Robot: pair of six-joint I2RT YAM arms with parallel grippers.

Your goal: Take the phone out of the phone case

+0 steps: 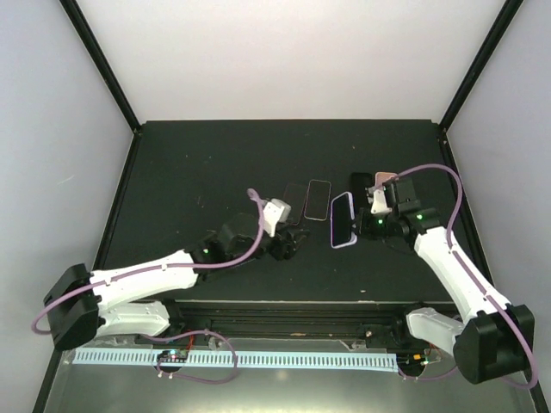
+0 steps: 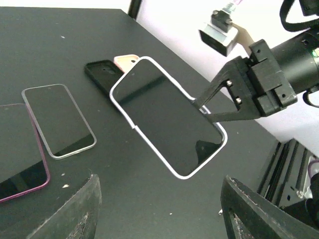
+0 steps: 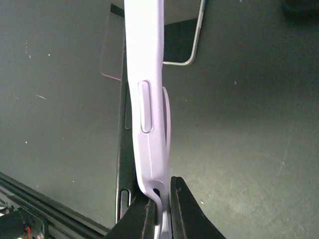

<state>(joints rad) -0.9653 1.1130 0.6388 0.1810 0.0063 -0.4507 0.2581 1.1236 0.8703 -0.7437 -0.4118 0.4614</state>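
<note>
left gripper (image 1: 291, 244) is seen spread wide, just left of the phone (image 2: 167, 124); the phone case (image 3: 149, 59), pale lilac, is held tilted off the black table (image 1: 189, 172), long axis near to far; right gripper (image 3: 162, 204) is pinched on its rim; two spare phones (image 1: 308, 200) lie close, room judged tight

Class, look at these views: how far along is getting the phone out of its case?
Done: the right pincer is shut on one long side of the pale case, holding it up off the table. In hand: the left pincer is open, just short of it. Left: the phone looks seated inside the rim, so pushing it out remains.
</note>
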